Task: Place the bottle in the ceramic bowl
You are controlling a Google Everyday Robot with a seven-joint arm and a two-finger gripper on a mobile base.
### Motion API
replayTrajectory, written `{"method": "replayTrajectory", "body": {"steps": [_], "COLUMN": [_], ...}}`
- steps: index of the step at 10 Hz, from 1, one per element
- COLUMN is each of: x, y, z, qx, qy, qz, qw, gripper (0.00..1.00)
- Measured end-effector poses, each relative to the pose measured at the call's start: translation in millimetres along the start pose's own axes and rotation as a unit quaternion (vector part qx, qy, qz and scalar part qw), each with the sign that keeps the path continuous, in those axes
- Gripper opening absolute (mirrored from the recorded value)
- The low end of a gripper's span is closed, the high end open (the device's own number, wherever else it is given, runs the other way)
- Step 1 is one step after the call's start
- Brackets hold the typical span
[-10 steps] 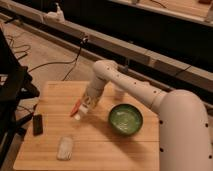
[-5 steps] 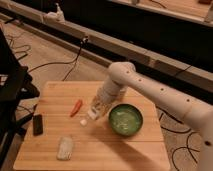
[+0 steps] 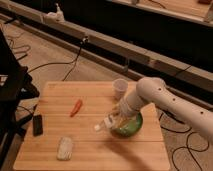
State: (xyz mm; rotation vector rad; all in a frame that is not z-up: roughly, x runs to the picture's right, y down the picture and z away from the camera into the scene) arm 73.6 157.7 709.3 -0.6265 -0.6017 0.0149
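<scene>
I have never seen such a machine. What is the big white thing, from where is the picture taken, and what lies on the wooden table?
The big white thing is a robot arm. At its end is a gripper, a two-finger hand, low over the table beside the bowl. It holds a small whitish bottle, tilted, cap end pointing away from the bowl. The single picture looks down on the table from above; the camera's mounting is not known. On the wood lie a green bowl, a small white cup, a thin orange carrot-like thing, a speckled white pad and a dark flat object near the left edge.
</scene>
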Motion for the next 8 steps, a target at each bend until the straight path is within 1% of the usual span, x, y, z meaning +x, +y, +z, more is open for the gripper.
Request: {"method": "replayTrajectory", "body": {"steps": [2,3,5,8], "x": [19.8,29.4,37.3,37.3], "y": [4.1,0.4,-11.1,-10.9], "z": [-0.8,0.5,2.4,2.3], "qx": [0.008,0.013,0.02,0.02], "qy": [0.0,0.0,-0.005,-0.005], "qz": [0.019,0.023,0.016,0.016], "qw": [0.9998,0.9996,0.9996,0.9997], "gripper": [0.74,0.77,0.77,0.77]}}
